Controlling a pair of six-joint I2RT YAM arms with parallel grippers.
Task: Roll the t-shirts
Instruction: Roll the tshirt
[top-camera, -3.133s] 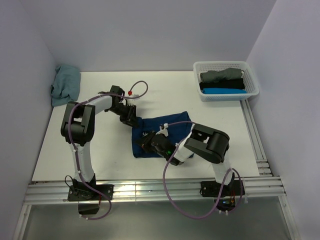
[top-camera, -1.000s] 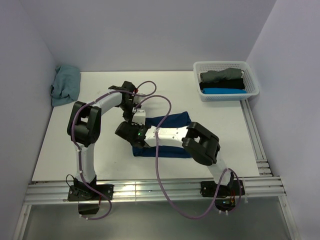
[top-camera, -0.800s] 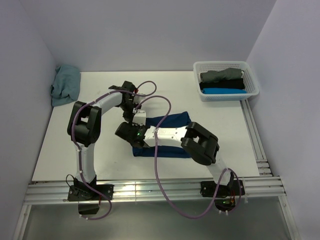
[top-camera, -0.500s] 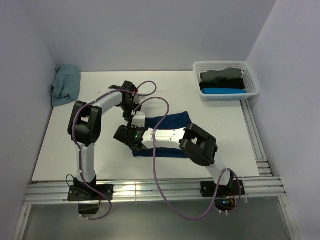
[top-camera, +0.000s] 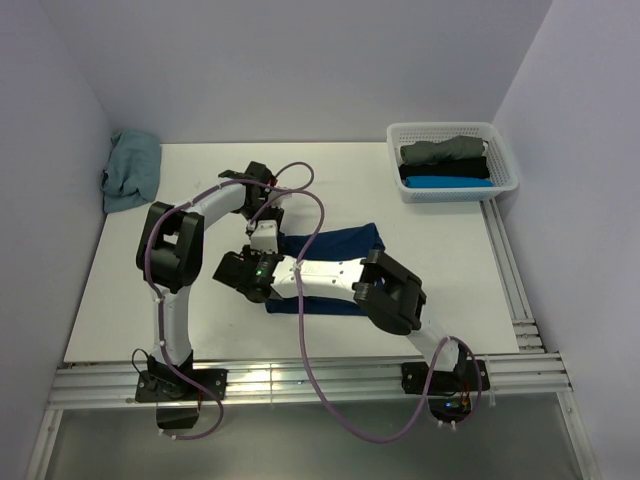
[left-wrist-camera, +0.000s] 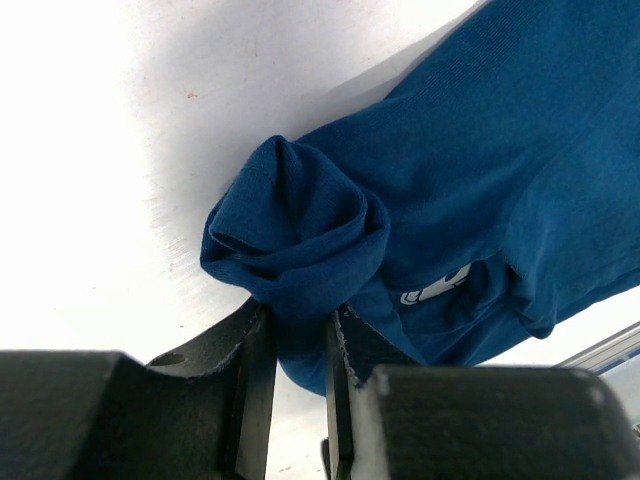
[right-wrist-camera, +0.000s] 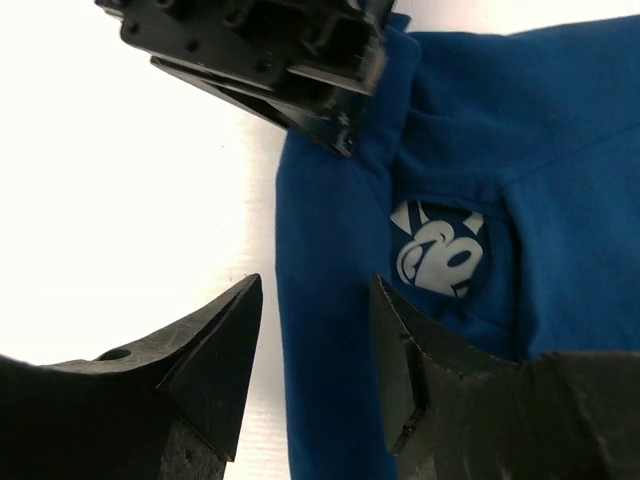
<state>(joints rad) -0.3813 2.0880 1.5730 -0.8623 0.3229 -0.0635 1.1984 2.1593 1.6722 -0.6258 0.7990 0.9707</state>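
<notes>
On table (top-camera: 430, 225), left fingers (left-wrist-camera: 252, 372) pinching navy t-shirt (left-wrist-camera: 500, 150), right fingers (right-wrist-camera: 215, 365) apart.

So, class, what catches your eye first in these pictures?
The navy t-shirt in the middle of the table, its bunched corner pinched in the left tool, the right tool open above it. Then the white basket of folded shirts, far right, and a teal shirt, far left.

From above, the right arm (top-camera: 325, 275) covers the middle and left end of the navy t-shirt (top-camera: 350, 240) — the left fingers (left-wrist-camera: 252, 375) and right fingers (right-wrist-camera: 215, 370) are lost under the wrists there. Each wrist view crops the shirt at its right edge and its own fingers at the bottom. A fold half hides the pale neck print (right-wrist-camera: 440, 250).
</notes>
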